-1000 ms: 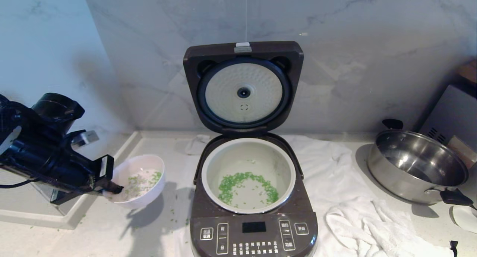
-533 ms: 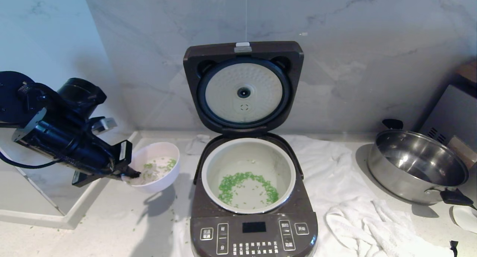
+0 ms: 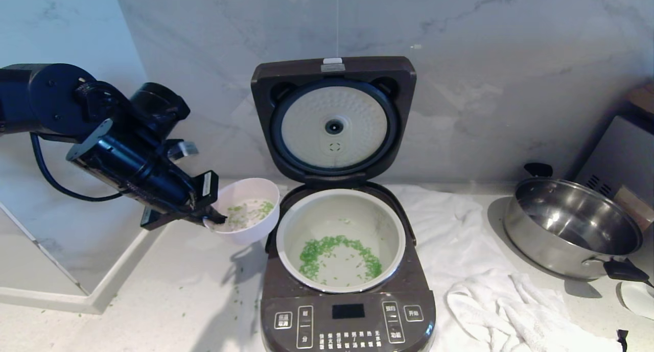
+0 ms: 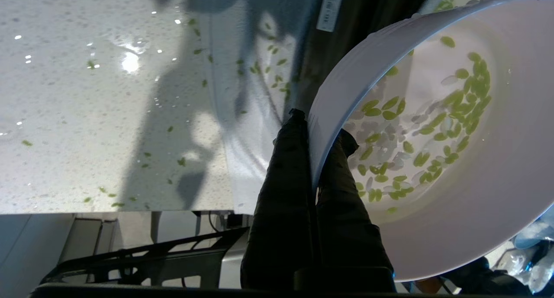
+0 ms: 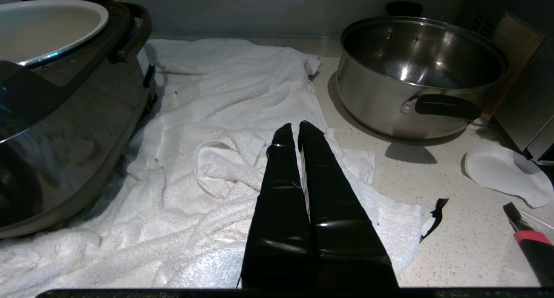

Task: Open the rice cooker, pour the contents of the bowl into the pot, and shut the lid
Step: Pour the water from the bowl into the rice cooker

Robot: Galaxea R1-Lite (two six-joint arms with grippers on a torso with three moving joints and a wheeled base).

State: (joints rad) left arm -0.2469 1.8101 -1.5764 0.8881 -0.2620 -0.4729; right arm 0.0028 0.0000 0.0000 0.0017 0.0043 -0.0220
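The dark brown rice cooker (image 3: 347,316) stands at the centre with its lid (image 3: 333,119) raised against the wall. Its pale inner pot (image 3: 341,204) holds a ring of green bits (image 3: 337,255). My left gripper (image 3: 217,218) is shut on the near rim of the pale pink bowl (image 3: 250,209), which hangs in the air just left of the pot. The bowl (image 4: 497,168) still carries green and whitish bits (image 4: 433,129); one finger (image 4: 288,181) is outside the wall and the other inside. My right gripper (image 5: 294,131) is shut and empty above the white towel.
A white towel (image 3: 475,270) lies under and right of the cooker. A steel pan with black handles (image 3: 572,229) sits at the far right. Green bits are scattered on the counter (image 3: 179,301) left of the cooker. A raised ledge (image 3: 92,301) runs along the left.
My left arm has carried the bowl slightly up and to the right, from beside the ledge to the pot's left edge. The right arm has not moved.
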